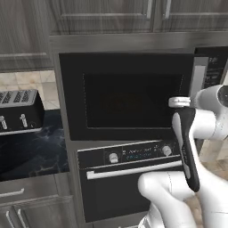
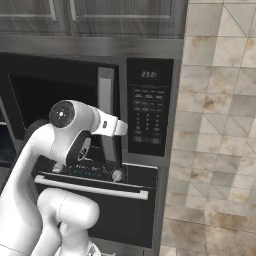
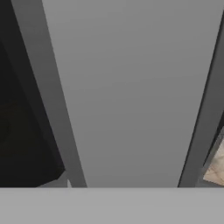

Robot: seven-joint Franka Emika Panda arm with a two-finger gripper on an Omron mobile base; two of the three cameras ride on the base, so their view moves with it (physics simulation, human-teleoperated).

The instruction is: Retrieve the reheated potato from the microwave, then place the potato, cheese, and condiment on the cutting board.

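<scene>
The microwave [image 1: 129,95] is a black built-in box with a dark glass door, and its keypad panel [image 2: 148,107] sits on the right. A grey vertical door handle [image 2: 106,107] runs between the glass and the keypad. My gripper [image 2: 123,130] reaches up against this handle from the front. In the hand view the grey handle [image 3: 131,87] is very close. My fingertips are hidden, so I cannot tell whether they are closed on it. The potato, cheese, condiment and cutting board are out of view.
An oven [image 1: 129,173] with knobs and a bar handle sits directly under the microwave. A dark toaster [image 1: 20,111] stands on the dark counter [image 1: 31,151] to the left. Wooden cabinets [image 1: 102,15] hang above. A tiled wall [image 2: 220,125] lies to the right.
</scene>
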